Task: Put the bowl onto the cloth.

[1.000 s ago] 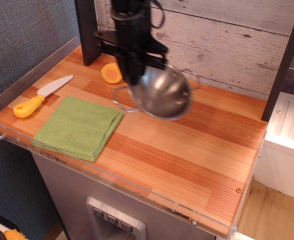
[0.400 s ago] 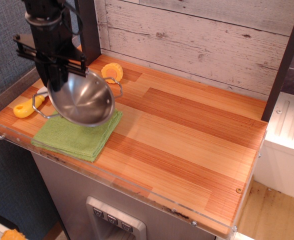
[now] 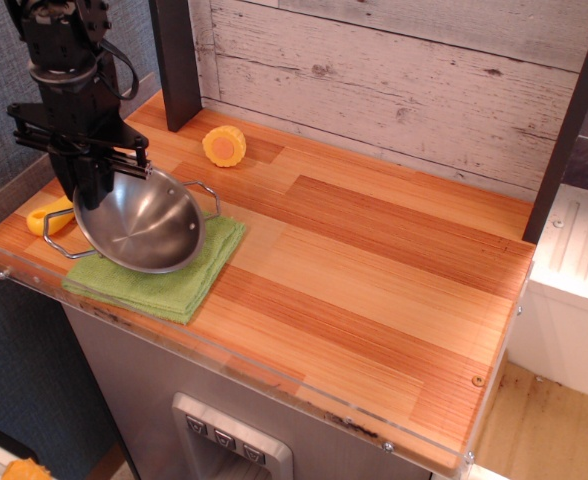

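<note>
The shiny steel bowl (image 3: pixel 142 222) with two wire loop handles is tilted over the light-green cloth (image 3: pixel 164 275) at the table's front left and covers nearly half of it. I cannot tell whether its underside touches the cloth. My black gripper (image 3: pixel 94 192) is shut on the bowl's far-left rim and comes down from above. The fingertips are partly hidden behind the rim.
A small round yellow-orange toy (image 3: pixel 223 146) lies near the back wall. A yellow-handled toy knife (image 3: pixel 50 217) lies left of the cloth, mostly hidden by the bowl and gripper. A dark post (image 3: pixel 176 60) stands at the back left. A clear plastic lip (image 3: pixel 274 385) edges the table front.
My gripper has carried the bowl from the table's middle back to the left and down. It now sits lower over the cloth than 0.4 s ago.
</note>
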Motion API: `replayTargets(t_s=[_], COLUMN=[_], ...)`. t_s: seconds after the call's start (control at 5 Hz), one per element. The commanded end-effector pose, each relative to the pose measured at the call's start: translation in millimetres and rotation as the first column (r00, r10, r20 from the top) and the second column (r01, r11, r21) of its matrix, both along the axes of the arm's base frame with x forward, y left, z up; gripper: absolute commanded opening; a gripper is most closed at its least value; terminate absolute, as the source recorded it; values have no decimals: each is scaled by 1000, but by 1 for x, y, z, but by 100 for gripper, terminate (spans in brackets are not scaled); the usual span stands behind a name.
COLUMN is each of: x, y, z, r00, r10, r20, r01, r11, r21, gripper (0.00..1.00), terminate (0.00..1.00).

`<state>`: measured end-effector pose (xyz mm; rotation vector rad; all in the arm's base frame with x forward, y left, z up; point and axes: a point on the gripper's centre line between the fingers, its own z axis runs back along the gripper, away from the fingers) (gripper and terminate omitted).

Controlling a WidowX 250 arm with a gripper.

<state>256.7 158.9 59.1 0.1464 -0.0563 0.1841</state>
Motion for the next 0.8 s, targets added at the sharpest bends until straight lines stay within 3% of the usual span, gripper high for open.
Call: replayTargets(t_s=[0.0, 0.2, 0.4, 0.6], x=[2, 3, 0, -2], y=[-11, -14, -8, -3], z=[11, 18, 14, 12], r00=[998, 997, 999, 999], r10=[-33, -38, -6, 33], r20=[46, 61, 34, 13], r01=[33, 37, 5, -34], r11=[999, 999, 999, 998], r21=[9, 19, 51, 58], gripper=[0, 0, 100, 100], terminate=[0, 0, 0, 0])
